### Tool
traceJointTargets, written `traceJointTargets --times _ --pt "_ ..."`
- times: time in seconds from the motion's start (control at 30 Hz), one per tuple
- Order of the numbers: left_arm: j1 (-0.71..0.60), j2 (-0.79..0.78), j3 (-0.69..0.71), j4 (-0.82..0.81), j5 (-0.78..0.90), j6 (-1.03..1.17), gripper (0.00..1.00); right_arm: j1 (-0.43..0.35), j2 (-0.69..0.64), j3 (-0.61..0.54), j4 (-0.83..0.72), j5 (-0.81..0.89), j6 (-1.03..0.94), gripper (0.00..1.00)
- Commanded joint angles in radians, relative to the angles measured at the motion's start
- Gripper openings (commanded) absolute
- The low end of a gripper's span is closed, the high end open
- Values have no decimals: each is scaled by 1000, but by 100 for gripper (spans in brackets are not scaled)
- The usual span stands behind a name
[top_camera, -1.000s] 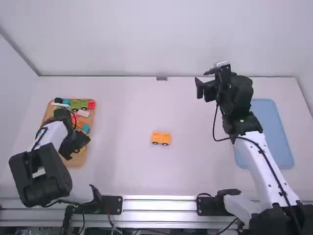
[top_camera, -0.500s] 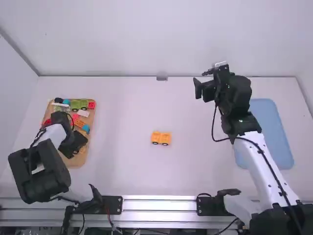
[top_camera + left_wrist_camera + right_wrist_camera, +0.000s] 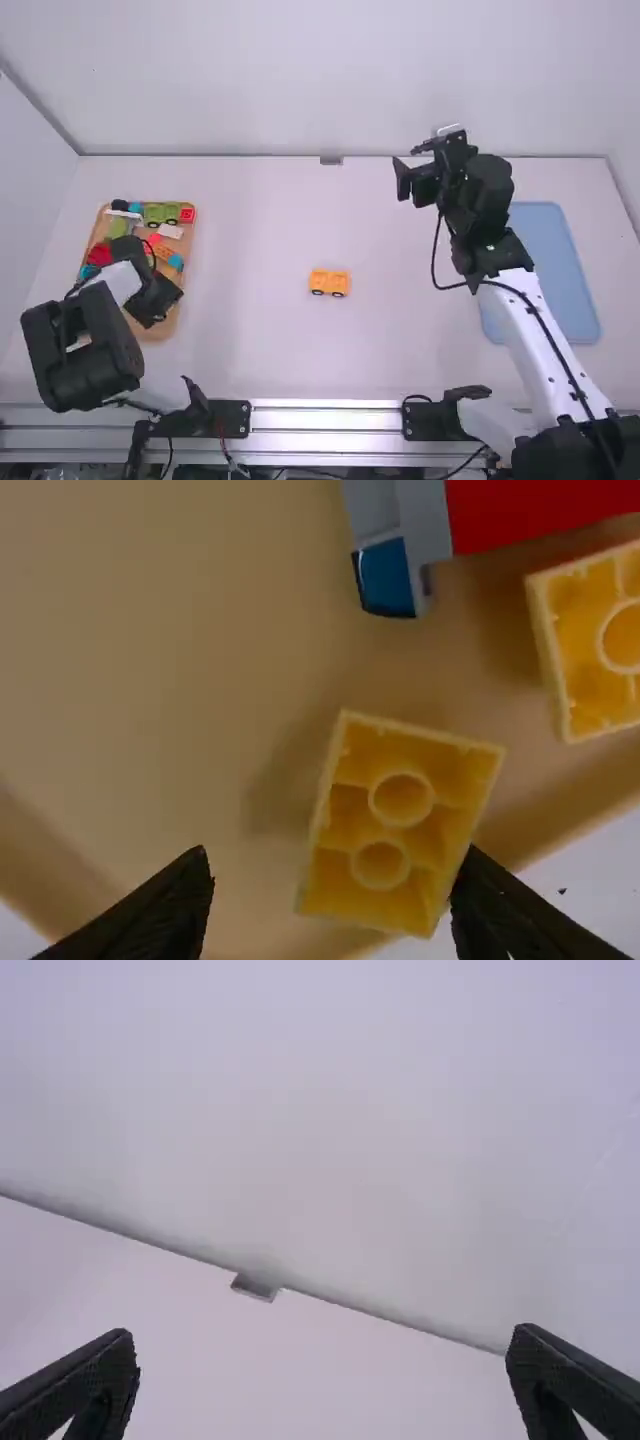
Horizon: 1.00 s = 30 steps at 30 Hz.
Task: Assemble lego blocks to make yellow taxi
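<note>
L pincer (image 3: 335, 865) released, fingers apart w/ yellow blk (image 3: 385, 830) btwn, studs hidden, hollow underside showing; tray (image 3: 150, 680) below, 2nd yellow blk (image 3: 595, 645) nearby. For a good grip: ctr pincer, square to flat sides, close gently, lift straight, prob. flip b4 stacking. R pincer (image 3: 322, 1338) also released, well apart from yellow car base (image 3: 330, 283) on worktop (image 3: 250, 350).

My left gripper (image 3: 158, 308) hides part of the tray (image 3: 158, 334) near its near right corner; my wrist view cuts off a red toy (image 3: 545, 508) and one yellow block (image 3: 587, 670).
</note>
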Motion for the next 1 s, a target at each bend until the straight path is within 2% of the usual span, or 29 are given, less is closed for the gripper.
traceJointTargets --times 0.0,0.17,0.37,0.47,0.53,0.73,0.8,0.97 --pt "3 11 -8 3 11 24 59 20 2 28 5 -2 3 98" --pt "3 13 -20 29 18 32 52 46 2 28 5 1 -50 98" --pt "3 13 -19 20 61 47 49 68 2 28 6 1 -108 98" --pt "3 13 -19 27 58 50 43 70 2 28 5 2 -109 98" --pt "4 13 -19 27 63 51 35 69 2 28 5 1 -108 98" --pt "3 13 -19 28 59 55 30 71 2 28 4 0 -109 98" --pt "3 8 -19 42 62 99 24 68 2 28 3 -2 -109 98" --pt "3 -55 0 12 62 98 19 70 2 28 5 -3 -109 99"
